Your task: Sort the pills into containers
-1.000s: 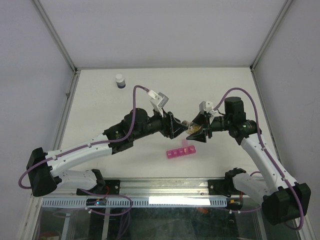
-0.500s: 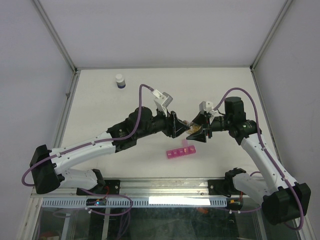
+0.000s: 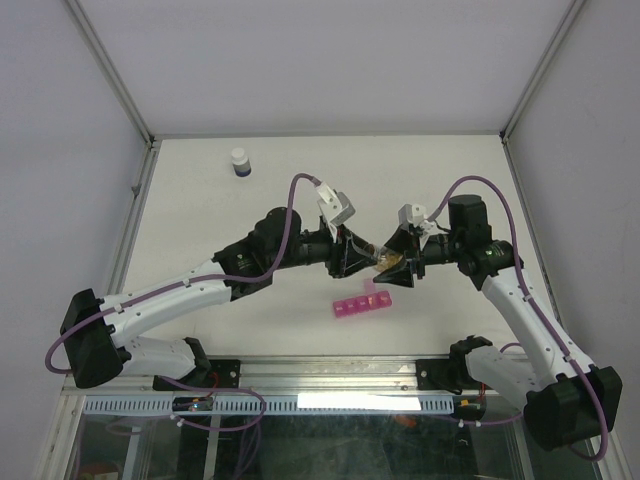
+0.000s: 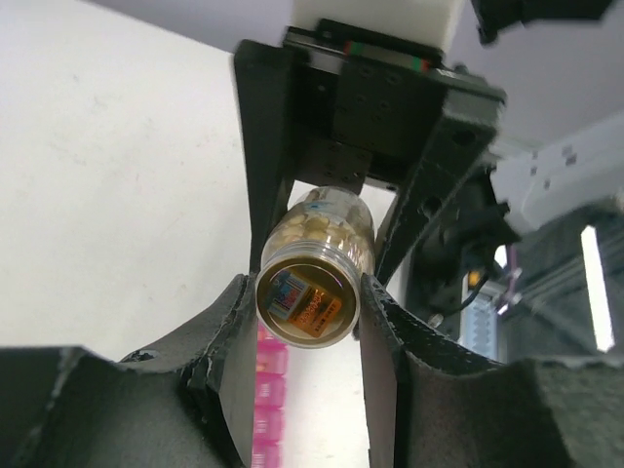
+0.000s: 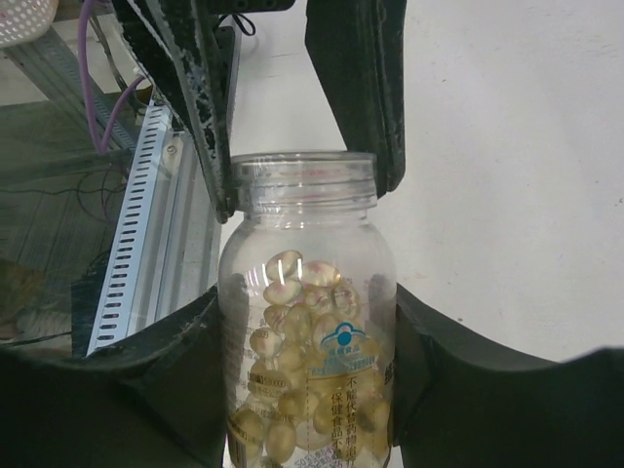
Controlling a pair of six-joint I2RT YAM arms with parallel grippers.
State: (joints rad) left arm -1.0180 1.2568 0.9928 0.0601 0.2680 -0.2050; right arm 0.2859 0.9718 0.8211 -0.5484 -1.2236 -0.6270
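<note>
A clear pill bottle (image 5: 307, 361) full of pale yellow pills hangs above the table, with my right gripper (image 5: 307, 375) shut on its body. My left gripper (image 4: 304, 304) is shut on the bottle's clear neck (image 4: 306, 298); its fingers (image 5: 356, 88) flank the neck (image 5: 304, 180) in the right wrist view. From above, the two grippers meet at the bottle (image 3: 388, 262), the left gripper (image 3: 364, 257) on one side and the right gripper (image 3: 398, 268) on the other. The pink containers (image 3: 362, 303) lie on the table just below them, and show blurred under the bottle as the containers (image 4: 269, 390).
A small white-capped dark bottle (image 3: 239, 161) stands at the far left of the table. A metal rail (image 3: 330, 372) runs along the near edge, and frame posts close the sides.
My left arm has reached further right and its jaws have shut on the bottle's neck. The right arm and the bottle have stayed still.
</note>
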